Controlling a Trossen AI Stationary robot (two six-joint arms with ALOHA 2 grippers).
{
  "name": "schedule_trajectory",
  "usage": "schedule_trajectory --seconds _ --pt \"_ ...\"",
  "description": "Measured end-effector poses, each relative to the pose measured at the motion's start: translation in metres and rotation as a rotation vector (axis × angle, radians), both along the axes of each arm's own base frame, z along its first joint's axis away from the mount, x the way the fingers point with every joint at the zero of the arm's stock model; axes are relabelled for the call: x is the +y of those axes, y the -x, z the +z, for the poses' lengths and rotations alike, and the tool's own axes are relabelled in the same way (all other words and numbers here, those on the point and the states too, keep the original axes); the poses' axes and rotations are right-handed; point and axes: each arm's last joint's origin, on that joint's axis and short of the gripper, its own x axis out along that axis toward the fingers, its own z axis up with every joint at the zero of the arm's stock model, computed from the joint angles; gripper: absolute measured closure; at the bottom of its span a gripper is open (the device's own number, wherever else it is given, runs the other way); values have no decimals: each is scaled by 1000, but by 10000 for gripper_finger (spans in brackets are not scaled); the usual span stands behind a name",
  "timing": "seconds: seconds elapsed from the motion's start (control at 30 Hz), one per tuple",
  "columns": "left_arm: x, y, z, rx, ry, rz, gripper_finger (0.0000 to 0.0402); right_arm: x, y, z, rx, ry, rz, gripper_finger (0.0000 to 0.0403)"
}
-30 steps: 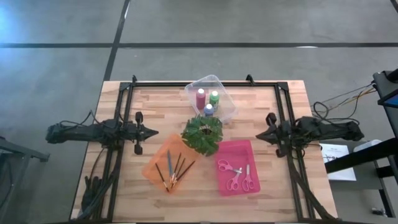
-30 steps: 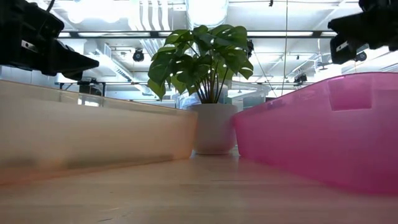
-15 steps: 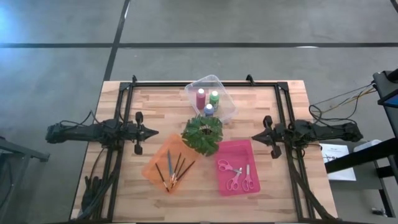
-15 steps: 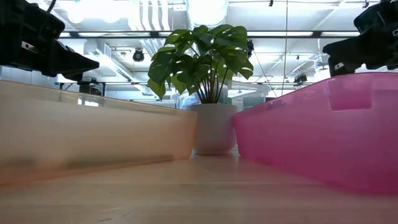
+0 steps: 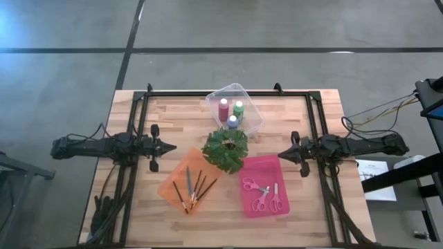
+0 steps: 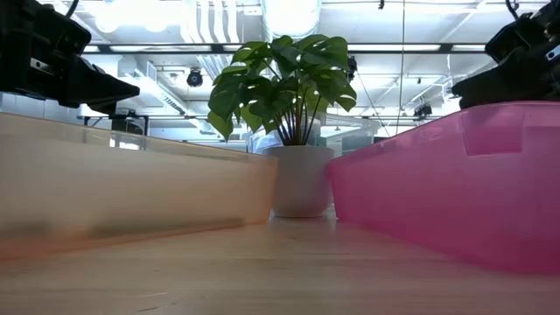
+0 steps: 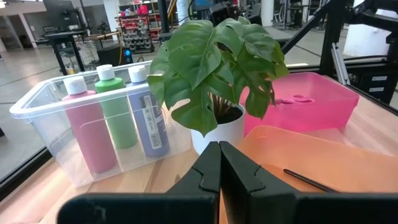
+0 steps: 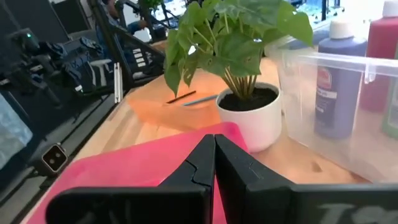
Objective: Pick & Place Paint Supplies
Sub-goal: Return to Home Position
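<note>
pale wood table (image 5: pixel 181 116), grey concrete floor (image 5: pixel 277 28)

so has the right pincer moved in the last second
yes, in the high view the right pincer has slid inward and now sits nearer the corner of the pink tray

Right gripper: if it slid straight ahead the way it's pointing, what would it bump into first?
Probably the plant. The shut right gripper points over the pink tray's edge straight at it, though its height is hard to judge.
</note>
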Motion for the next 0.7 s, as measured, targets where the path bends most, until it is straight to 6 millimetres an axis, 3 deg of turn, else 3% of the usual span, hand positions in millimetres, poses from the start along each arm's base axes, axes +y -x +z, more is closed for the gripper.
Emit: schedule_trajectory --seconds 0.7 --pt "0 0 0 0 3 0 395 0 -2 -4 38 41 4 395"
